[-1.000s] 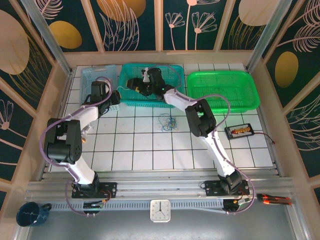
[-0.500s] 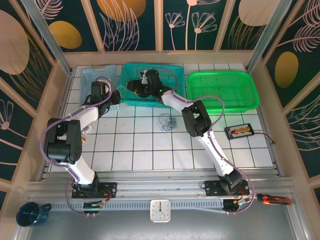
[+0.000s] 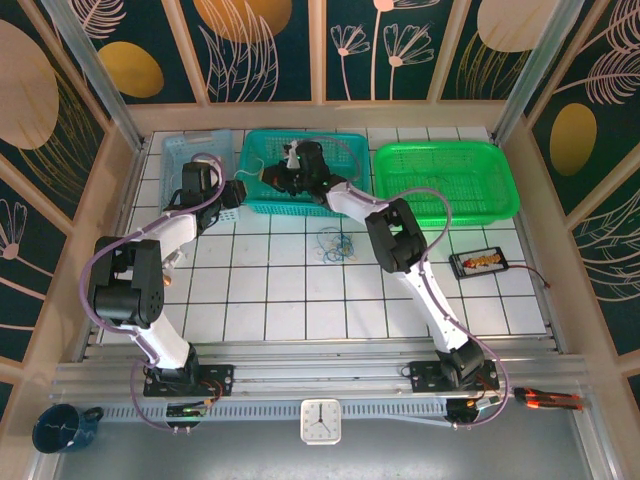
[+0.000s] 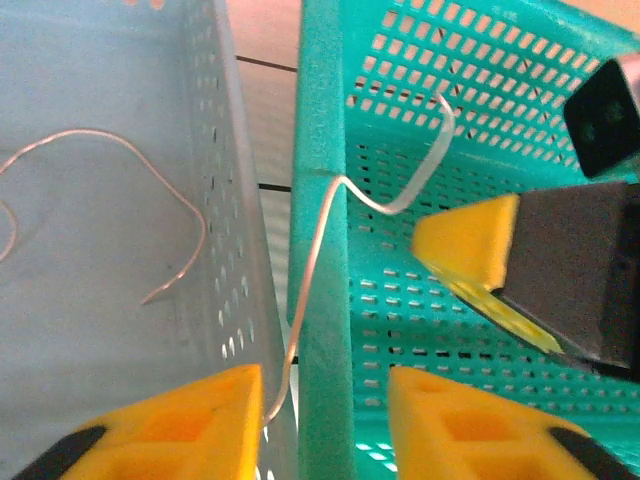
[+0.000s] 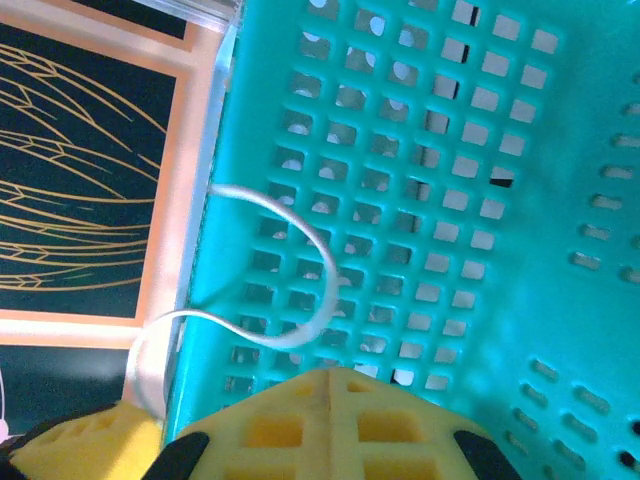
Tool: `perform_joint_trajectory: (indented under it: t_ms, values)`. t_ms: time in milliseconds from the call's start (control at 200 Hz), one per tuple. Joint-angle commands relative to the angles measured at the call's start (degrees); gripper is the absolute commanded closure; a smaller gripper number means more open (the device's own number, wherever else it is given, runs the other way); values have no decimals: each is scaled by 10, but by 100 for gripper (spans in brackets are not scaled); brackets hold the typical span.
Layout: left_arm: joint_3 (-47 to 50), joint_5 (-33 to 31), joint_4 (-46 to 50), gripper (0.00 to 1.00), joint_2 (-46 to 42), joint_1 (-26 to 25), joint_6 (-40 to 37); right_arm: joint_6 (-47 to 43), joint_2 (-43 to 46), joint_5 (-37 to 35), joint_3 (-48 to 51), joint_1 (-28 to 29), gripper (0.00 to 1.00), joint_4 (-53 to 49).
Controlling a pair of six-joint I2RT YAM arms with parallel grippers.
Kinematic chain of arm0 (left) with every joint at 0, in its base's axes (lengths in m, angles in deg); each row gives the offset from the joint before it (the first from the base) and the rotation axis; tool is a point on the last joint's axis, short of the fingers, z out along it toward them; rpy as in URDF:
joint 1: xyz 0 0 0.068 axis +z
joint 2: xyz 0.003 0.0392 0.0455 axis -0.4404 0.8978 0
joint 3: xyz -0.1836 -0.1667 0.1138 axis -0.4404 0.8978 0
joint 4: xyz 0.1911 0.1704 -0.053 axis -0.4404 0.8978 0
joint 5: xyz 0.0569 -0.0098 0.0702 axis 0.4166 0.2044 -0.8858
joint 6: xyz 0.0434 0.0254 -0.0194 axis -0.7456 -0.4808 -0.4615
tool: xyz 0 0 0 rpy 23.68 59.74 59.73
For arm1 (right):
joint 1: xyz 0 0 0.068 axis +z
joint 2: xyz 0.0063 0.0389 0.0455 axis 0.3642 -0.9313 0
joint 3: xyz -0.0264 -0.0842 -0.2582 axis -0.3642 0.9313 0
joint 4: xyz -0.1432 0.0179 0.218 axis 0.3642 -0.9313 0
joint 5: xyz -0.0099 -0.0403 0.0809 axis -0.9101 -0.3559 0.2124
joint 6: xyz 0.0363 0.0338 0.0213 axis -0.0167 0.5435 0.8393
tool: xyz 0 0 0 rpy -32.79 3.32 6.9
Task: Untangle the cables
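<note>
Straddling the teal basket (image 4: 322, 300) wall, L fingers (image 3: 230, 193) stand partly apart, clamped on nothing; the wall sits in the gap betw. them. Whitish cable (image 4: 430, 170) rises just inside the finger next to the pale-blue basket (image 4: 235, 260), hugs the teal wall and crosses its rim. It then bends toward R fingers (image 5: 327, 415) and curls on past them into the teal basket. R fingers pressed tight together, no gap. Cable loops right off their tips, loose end beyond them against the basket's perforated side; can't tell if it's pinched or just lying at the tips. Outboard of L fingers, a second thin cord (image 4: 203, 232) lies curved on the pale-blue basket's floor. Tangle of cables (image 3: 333, 243), mostly blue, sits on the tiled tabletop (image 3: 270, 290). It is well apart from both sets of fingers, on the arm-base side of the teal basket. Green basket (image 3: 445, 148) stands beyond R fingers, away from L.
</note>
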Motion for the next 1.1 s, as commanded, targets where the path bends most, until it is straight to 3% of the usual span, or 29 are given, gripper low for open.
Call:
perform_joint_trajectory:
  t_ms: [0, 110, 280, 520, 786, 926, 1096]
  values:
    - [0, -2, -13, 53, -16, 0, -9, -4, 68, 8, 25, -4, 100, 53]
    - [-1, -8, -12, 41, -32, 3, -7, -3, 86, 7, 43, -3, 100, 68]
    - [0, -4, -17, 49, -45, 12, 1, 2, 85, 5, 42, -7, 100, 67]
    - [-18, 8, -8, 45, -23, 14, -1, 1, 91, -4, 69, -11, 73, 67]
    - [-49, 22, 0, 42, 27, 15, 0, 2, 100, -10, 98, -14, 56, 73]
    - [-57, 30, -1, 48, 46, 15, 0, 5, 107, -17, 115, -17, 43, 80]
    - [-64, 34, -3, 65, 61, 15, 1, 7, 110, -25, 125, -23, 36, 80]
